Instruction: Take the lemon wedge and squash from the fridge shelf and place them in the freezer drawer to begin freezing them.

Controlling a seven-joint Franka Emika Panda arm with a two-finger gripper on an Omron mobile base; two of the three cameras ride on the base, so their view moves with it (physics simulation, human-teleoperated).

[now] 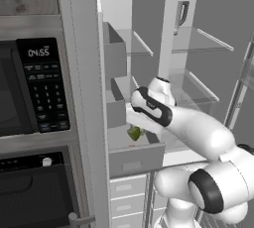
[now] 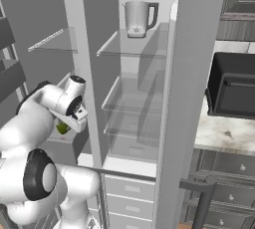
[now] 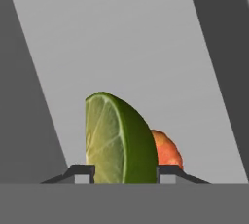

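Observation:
My gripper (image 3: 124,172) is shut on the lemon wedge (image 3: 119,140), a yellow-green slice held upright between the two fingertips. Behind it, the orange-red squash (image 3: 166,151) lies on the grey floor inside the freezer drawer (image 3: 146,47). From the left base view, the gripper (image 1: 135,128) hangs the wedge (image 1: 134,133) just above the open drawer (image 1: 135,160), at the fridge's lower left. The right base view also catches the wedge (image 2: 62,127) under the hand, over the drawer (image 2: 60,151). The glass fridge shelf (image 1: 198,90) stands to the right of the arm.
Grey door bins (image 1: 115,53) stick out just left of the arm. Shallow stacked drawers (image 1: 128,192) sit under the freezer drawer. A jug (image 2: 138,18) stands on the top shelf. A microwave (image 1: 30,88) and an oven fill the wall to the left. The open fridge door (image 2: 184,98) stands at the right.

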